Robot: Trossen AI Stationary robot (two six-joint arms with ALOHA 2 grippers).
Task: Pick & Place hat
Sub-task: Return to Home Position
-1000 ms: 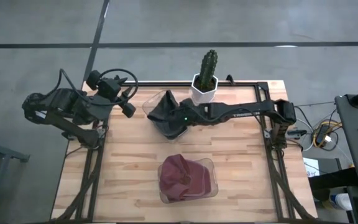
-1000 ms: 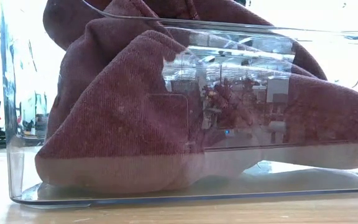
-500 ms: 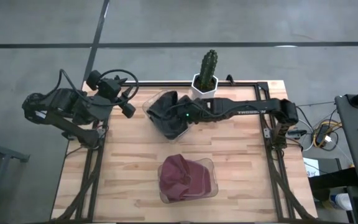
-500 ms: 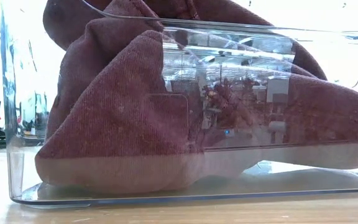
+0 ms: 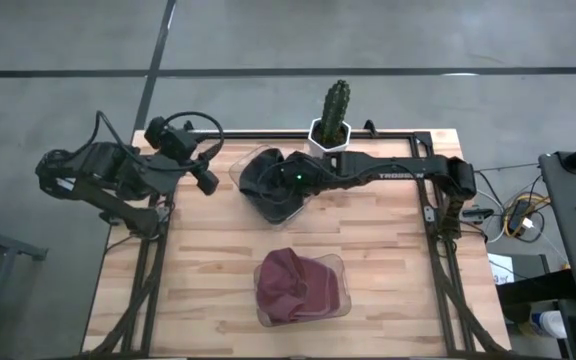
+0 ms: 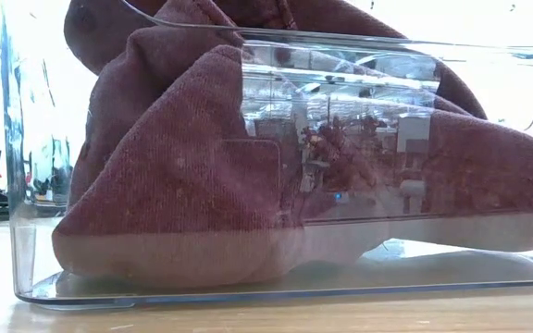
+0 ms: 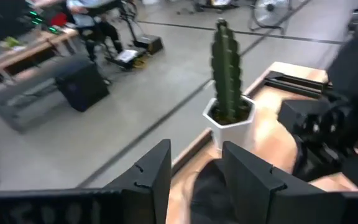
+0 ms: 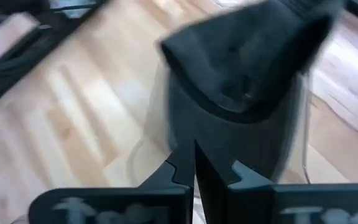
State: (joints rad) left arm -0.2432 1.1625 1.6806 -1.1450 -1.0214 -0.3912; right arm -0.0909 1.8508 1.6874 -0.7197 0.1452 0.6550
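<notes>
A black hat (image 5: 268, 185) lies crumpled in a clear bin (image 5: 236, 172) at the table's far middle. My right gripper (image 5: 288, 180) reaches over it from the table's right and is shut above its cloth (image 8: 241, 68). A maroon hat (image 5: 296, 285) fills a second clear bin (image 5: 340, 262) near the front edge, and it takes up the low view (image 6: 202, 166). My left gripper (image 7: 197, 180) stands open at the table's far left (image 5: 208, 180), holding nothing. My right gripper has its shut fingers (image 8: 182, 168) above the black hat's dark cloth (image 8: 207, 134), coming from above and slanting in from the table's right. The fingertips show in front of the cloth, and they hold nothing. The hat rests in its bin.
A green cactus in a white pot (image 5: 330, 130) stands at the far edge just behind the black hat's bin, also in the left wrist view (image 7: 229, 81). Bare wood (image 5: 198, 260) lies between the two bins and along both sides.
My right gripper has risen a little, over the black hat, and has shut. The hat's cloth has bunched closer together inside its bin, and its raised far corner has sunk.
</notes>
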